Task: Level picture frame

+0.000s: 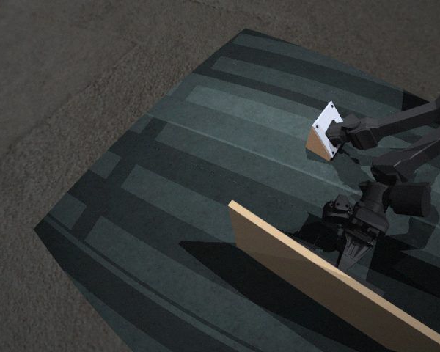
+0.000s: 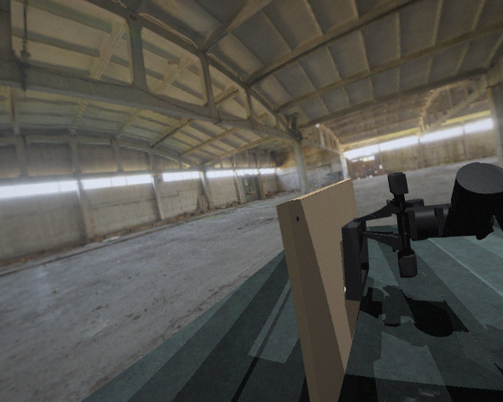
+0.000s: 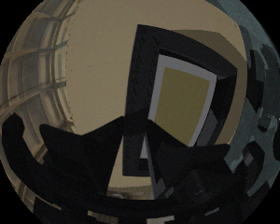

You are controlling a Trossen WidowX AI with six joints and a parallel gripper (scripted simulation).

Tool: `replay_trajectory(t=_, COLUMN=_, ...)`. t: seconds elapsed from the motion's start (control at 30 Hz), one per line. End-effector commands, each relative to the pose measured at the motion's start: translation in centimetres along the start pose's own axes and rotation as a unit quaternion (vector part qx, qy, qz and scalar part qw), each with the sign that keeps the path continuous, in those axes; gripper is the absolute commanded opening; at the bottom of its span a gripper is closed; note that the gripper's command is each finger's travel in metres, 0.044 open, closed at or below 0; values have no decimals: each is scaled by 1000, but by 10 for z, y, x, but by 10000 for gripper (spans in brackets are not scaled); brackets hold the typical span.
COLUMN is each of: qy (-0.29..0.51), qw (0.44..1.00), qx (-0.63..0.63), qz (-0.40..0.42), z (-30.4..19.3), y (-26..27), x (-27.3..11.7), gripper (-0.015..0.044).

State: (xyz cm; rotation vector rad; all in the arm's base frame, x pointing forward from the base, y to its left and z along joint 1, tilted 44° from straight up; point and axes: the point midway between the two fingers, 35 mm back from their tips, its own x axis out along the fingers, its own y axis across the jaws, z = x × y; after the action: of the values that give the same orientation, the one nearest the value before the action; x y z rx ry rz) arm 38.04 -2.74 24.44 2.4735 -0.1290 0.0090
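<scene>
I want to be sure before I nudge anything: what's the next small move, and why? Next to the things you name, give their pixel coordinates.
I'd probably raise the gripper point(image 1: 340, 265) point(image 2: 364, 227) point(image 3: 136, 119) slightly, straight up, before any sideways shift. Its fingers appear closed around one side bar of the picture frame point(image 2: 352, 260) point(image 3: 141, 70), which looks tilted and close against the board point(image 1: 295, 261) point(image 2: 297, 268) point(image 3: 98, 61).

large industrial hall point(image 2: 134, 276), trussed roof point(image 2: 169, 101), bare concrete

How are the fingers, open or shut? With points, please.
Shut on the picture frame point(image 1: 375, 291) point(image 2: 352, 260) point(image 3: 141, 70): the fingers point(image 1: 347, 262) point(image 2: 382, 239) flank one dark bar of it.
</scene>
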Motion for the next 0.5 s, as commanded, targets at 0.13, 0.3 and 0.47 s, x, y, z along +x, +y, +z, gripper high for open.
replay_trajectory(t=0.13, qy=2, qw=1000, qx=-3, qz=-1, z=-2, y=0, x=0, gripper=30)
replay_trajectory(t=0.3, qy=2, qw=1000, qx=-3, qz=-1, z=-2, y=0, x=0, gripper=0)
replay_trajectory(t=0.47, qy=2, qw=1000, qx=-3, qz=-1, z=-1, y=1, x=0, gripper=0)
